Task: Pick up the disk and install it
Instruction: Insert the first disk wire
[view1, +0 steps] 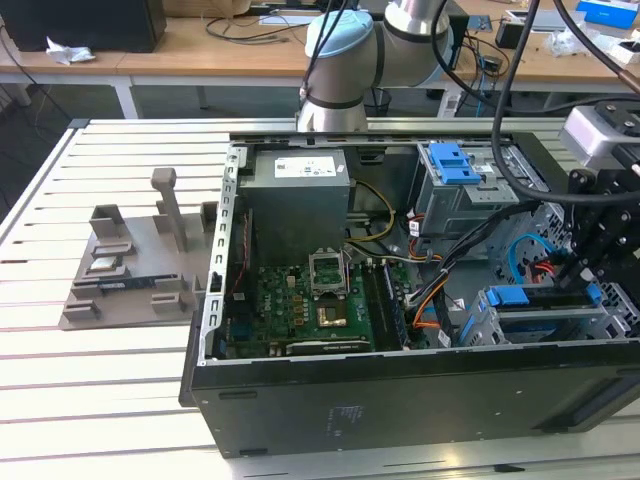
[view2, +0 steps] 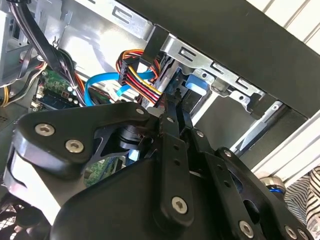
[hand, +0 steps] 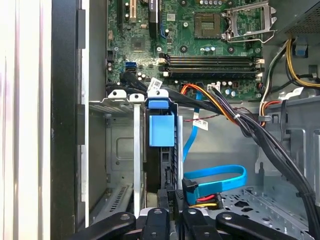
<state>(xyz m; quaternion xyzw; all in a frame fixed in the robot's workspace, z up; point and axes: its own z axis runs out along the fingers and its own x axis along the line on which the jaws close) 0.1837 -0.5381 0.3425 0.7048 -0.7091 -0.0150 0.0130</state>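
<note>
One flat silver-metal disk with its blue plastic bracket (hand: 161, 131) stands edge-on in the bay at lower centre, your black gripper (hand: 169, 212) pinching a cable plug on its stiff, dense, shock-sensitive body.

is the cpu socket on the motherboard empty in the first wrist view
Yes, the CPU socket on the motherboard shows bare contacts under its open metal frame, with no chip or cooler on it.

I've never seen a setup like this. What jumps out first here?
An open black computer case lies on a white slatted table, its green circuit board showing. At the exterior view's right the robot's black gripper reaches into a metal bay, at a disk with a blue plastic bracket standing on edge there.
</note>
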